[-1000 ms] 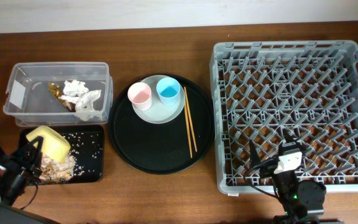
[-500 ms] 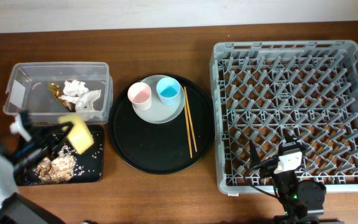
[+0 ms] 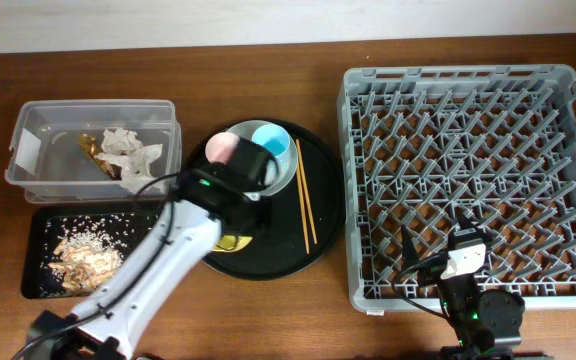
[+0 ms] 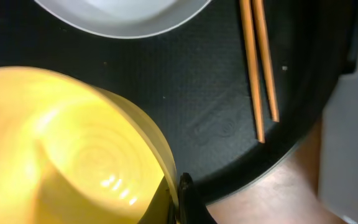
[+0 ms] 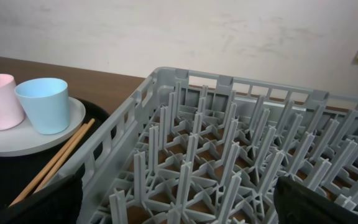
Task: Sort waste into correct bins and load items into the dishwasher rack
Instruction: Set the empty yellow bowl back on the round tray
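A second ago I was tipping the yellow bowl (image 4: pixel 61 143) over the flat black tray (image 3: pixel 138 215); since then I have swung it across, and it now hangs over the round black tray (image 3: pixel 268 255), just beside the grey plate (image 4: pixel 123 15). My left gripper (image 4: pixel 178 198) looks clamped on the bowl's rim, and my wrist view shows both fingers there. The food scraps (image 3: pixel 83 250) and rice lie in the flat tray. The tissue (image 3: pixel 128 148) and the wrapper (image 3: pixel 93 145) sit in the clear tub (image 3: pixel 28 150). So I judge the waste sorted, and what remains is loading. The bowl seems emptied and on its way down to the round tray; the dishwasher rack (image 3: pixel 468 150) holds nothing yet. The pink cup (image 3: pixel 223 148) and the blue cup (image 3: pixel 271 140) stand on the plate, partly under my arm from above, with the chopsticks (image 3: pixel 305 205) alongside on the round tray. My right gripper (image 5: pixel 179 205) has not moved: its fingers are spread apart and empty over the rack's near edge
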`<state>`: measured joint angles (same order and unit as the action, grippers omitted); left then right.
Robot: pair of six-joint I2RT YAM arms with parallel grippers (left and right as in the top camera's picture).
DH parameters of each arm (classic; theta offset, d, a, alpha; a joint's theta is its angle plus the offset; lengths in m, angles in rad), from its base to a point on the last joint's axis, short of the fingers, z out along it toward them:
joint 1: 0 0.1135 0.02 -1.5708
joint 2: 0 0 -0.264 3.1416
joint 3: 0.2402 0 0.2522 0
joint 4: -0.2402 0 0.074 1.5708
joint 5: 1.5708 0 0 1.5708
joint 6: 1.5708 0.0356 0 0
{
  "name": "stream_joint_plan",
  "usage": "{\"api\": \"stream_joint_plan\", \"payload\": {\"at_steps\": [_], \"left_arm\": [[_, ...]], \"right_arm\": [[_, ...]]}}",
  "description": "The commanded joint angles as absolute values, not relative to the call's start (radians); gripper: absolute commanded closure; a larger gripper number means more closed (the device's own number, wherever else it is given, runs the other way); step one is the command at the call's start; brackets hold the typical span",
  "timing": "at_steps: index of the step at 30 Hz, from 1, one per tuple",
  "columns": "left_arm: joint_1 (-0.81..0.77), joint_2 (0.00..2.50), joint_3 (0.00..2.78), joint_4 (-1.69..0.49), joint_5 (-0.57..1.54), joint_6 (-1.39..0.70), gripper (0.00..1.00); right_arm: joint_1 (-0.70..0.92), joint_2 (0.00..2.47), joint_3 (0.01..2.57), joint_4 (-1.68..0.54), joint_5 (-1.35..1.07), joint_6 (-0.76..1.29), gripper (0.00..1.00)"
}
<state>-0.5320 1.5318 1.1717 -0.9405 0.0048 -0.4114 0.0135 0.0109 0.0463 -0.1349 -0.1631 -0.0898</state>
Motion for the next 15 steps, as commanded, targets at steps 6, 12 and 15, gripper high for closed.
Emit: {"api": "stream_joint_plan", "payload": {"at_steps": [6,12,15], "left_arm": [[-0.652,1.624,1.178,-0.928,-0.21,-0.535,1.0],[-0.652,1.707,1.178,-0.92,-0.207,-0.534,1.0],[-0.652,1.742,1.178,-0.916,-0.211,-0.534,1.0]], "right_arm": [[0.006,0.006,0.038,-0.137,-0.162,-0.094,0.02],[0.006,0.006,0.038,-0.137,-0.162,-0.094,0.02],[0.006,0.006,0.038,-0.137,-0.162,-0.094,0.02]]}}
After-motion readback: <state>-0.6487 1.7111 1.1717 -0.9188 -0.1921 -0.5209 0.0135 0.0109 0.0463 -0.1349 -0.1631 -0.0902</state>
